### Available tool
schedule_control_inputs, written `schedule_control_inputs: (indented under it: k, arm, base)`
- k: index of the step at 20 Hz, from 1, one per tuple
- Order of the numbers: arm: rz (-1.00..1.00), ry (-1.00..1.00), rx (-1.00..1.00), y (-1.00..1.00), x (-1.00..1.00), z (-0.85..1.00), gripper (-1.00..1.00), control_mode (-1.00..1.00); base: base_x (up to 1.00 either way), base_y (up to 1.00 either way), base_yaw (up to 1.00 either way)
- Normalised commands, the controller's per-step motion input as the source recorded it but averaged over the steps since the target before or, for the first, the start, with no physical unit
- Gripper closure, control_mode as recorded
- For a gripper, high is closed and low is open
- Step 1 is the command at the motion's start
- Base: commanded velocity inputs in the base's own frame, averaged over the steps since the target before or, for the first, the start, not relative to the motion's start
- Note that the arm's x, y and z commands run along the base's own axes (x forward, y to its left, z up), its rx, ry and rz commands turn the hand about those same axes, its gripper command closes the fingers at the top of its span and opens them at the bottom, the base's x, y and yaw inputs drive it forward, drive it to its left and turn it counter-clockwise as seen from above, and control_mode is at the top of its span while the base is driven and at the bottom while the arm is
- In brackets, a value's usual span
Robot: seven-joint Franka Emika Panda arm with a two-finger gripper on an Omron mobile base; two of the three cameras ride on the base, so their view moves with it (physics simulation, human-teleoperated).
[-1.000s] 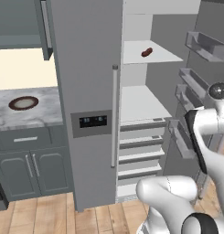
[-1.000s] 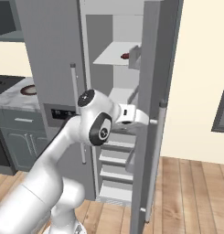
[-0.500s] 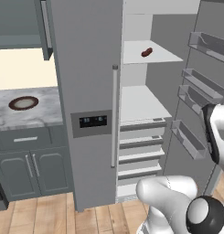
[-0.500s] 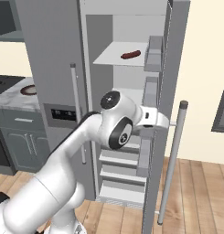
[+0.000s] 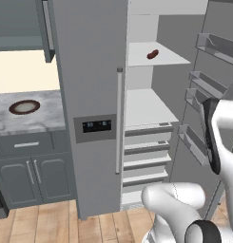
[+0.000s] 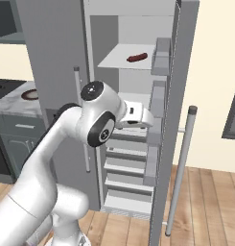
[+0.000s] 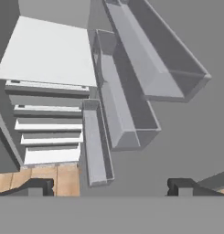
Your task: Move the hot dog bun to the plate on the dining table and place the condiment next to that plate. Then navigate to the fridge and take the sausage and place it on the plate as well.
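Kitchen, fridge [image 5: 96, 142] with right door [image 6: 179, 96] swung open. Sausage [image 5: 152, 54]: lying alone on the upper shelf [image 5: 156, 58] inside. Tool [image 7: 111, 186]: fingers spread apart, gripping nothing, facing the door bins [image 7: 127, 105]. Marble table [image 5: 27, 116], left of the fridge: one plate [image 5: 24, 107].

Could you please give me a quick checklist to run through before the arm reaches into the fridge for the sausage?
1. Fridge door swung open: ok.
2. Sausage in sight, lying on the upper shelf: ok.
3. Gripper open and holding nothing: ok, its fingertips stand far apart.
4. Gripper aimed at the sausage: not ok, the hand view looks at the door bins and the drawers.
5. Path to the shelf past the door bins: cannot tell.
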Motion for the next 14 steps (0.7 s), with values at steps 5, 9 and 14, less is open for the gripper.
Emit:
schedule_control_inputs:
  k: [5, 9, 14]
  arm:
    - [0.05, 0.0, 0.0, 1.0, -0.29, 0.1, -1.0, -1.0]
    - [0.05, 0.0, 0.0, 1.0, -0.35, 0.12, -1.0, -1.0]
    - [0.14, 0.0, 0.06, 0.97, -0.6, 0.33, -1.0, -1.0]
  base:
    - [0.0, 0.0, 0.0]
    - [0.0, 0.0, 0.0]
    - [0.0, 0.0, 0.0]
